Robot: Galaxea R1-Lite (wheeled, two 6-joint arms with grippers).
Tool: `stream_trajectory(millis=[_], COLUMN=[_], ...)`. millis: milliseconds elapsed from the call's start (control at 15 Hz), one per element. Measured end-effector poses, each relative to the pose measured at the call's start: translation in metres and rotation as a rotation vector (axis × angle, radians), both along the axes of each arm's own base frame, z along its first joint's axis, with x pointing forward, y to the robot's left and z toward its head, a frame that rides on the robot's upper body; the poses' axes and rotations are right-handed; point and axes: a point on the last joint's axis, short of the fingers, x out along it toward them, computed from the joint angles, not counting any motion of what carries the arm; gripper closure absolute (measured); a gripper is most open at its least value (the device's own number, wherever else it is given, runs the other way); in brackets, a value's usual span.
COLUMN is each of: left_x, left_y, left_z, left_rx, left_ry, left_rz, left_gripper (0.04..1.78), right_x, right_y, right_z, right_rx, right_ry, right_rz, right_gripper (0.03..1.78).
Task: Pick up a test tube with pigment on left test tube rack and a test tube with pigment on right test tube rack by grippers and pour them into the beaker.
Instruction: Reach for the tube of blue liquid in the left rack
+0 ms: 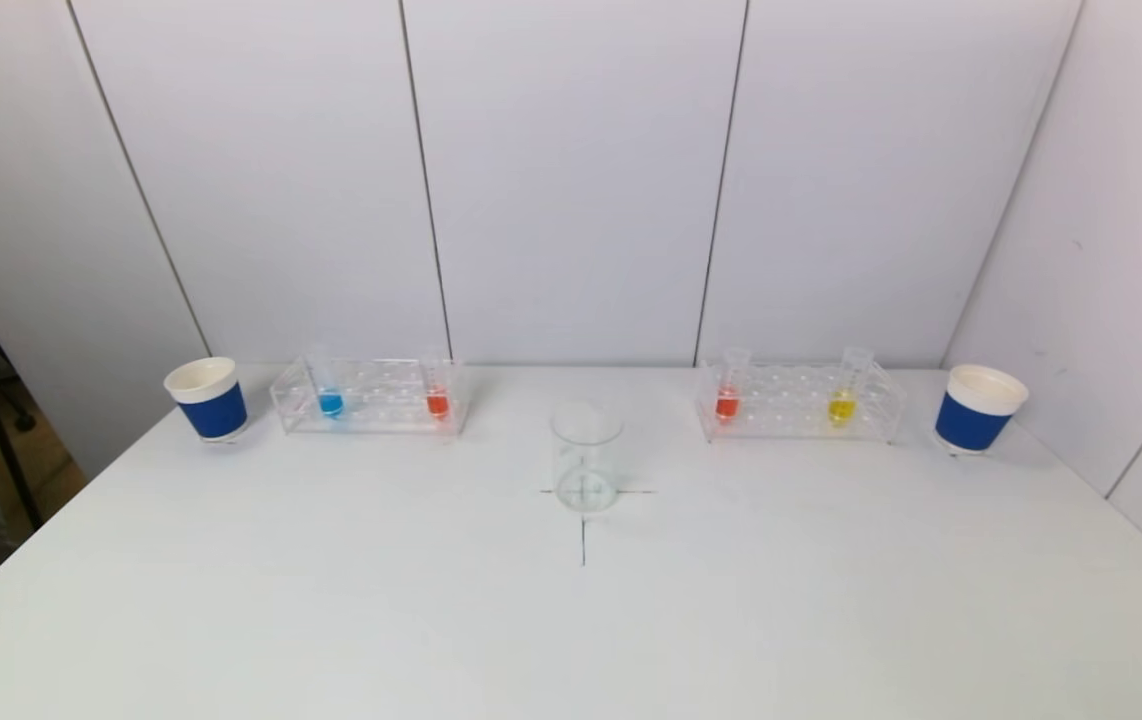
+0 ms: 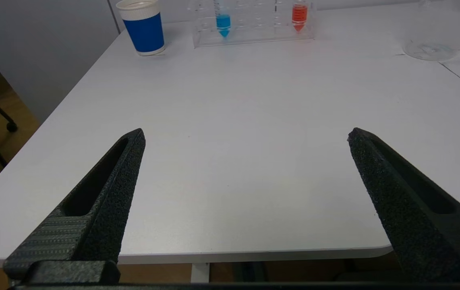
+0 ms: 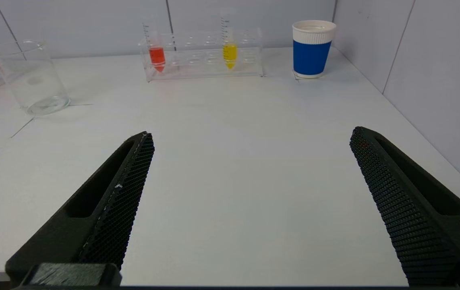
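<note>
The clear left rack (image 1: 371, 410) holds a blue-pigment tube (image 1: 330, 402) and an orange-red tube (image 1: 437, 403); both show in the left wrist view, blue tube (image 2: 223, 21) and red tube (image 2: 299, 14). The clear right rack (image 1: 799, 404) holds a red tube (image 1: 727, 402) and a yellow tube (image 1: 841, 405), also in the right wrist view as red tube (image 3: 157, 56) and yellow tube (image 3: 230, 53). An empty glass beaker (image 1: 586, 458) stands on a cross mark at the table's middle. My left gripper (image 2: 246, 135) and right gripper (image 3: 252, 135) are open, empty, near the front edge, out of the head view.
A blue-and-white paper cup (image 1: 206, 398) stands left of the left rack, another cup (image 1: 978, 407) right of the right rack. White wall panels close the back and right side. The table's left edge (image 1: 51, 520) drops to the floor.
</note>
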Motion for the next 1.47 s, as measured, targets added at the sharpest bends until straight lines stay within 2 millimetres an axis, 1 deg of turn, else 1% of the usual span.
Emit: stream_trajectory(millis=[1467], left_x=[-0.0005], left_y=[-0.0003], left_z=[0.0008], left_rx=[0.013], left_ry=[0.003], left_rz=[-0.013], left_gripper=[0.06], right_x=[0.0000], right_y=[0.0000], right_z=[0.0000], right_rx=[0.000], right_ry=[0.000], right_rz=[0.000], right_gripper=[0.04])
